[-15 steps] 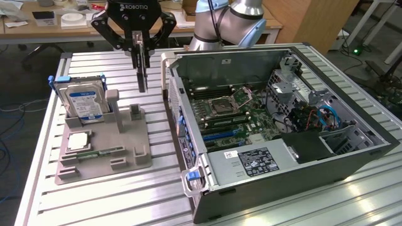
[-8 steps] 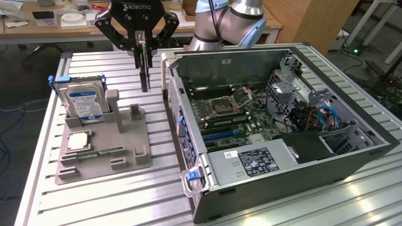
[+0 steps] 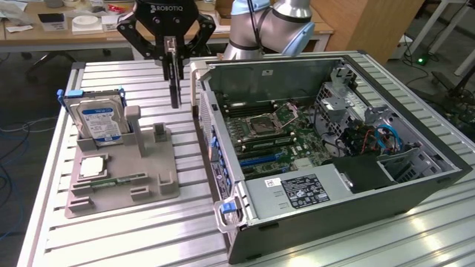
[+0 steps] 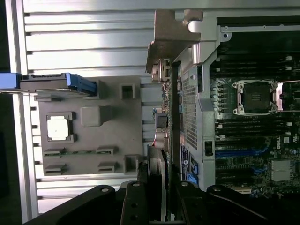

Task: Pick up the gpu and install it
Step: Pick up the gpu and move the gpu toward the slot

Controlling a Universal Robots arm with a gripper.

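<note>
**Exterior view.** I see the gripper [image 3: 172, 55] at 11 o'clock of the frame, its jaws clamped on the upper part of the gpu [image 3: 176, 89]. The gpu hangs upright and edge-on above the table [image 3: 148, 233], over the gap between the tray [image 3: 111, 200] and the case [image 3: 312, 233]. From the gpu, the case wall stands just beside at 3 o'clock. The hard drive [image 3: 100, 122], upright in its tray slot, stands at 8 o'clock. The case lies on its side and open, with the motherboard [image 3: 275, 133] exposed. A cpu [image 3: 93, 166] lies flat and a memory stick [image 3: 122, 181] stands on edge on the tray at 6 o'clock of the hard drive.

**Wrist view.** The fingers [image 4: 136, 201] close on the gpu [image 4: 161, 122], which runs away from the camera alongside the outer wall of the case [image 4: 192, 103]. The tray [image 4: 84, 140] is on its other side. I cannot tell whether the gpu touches that wall.
</note>
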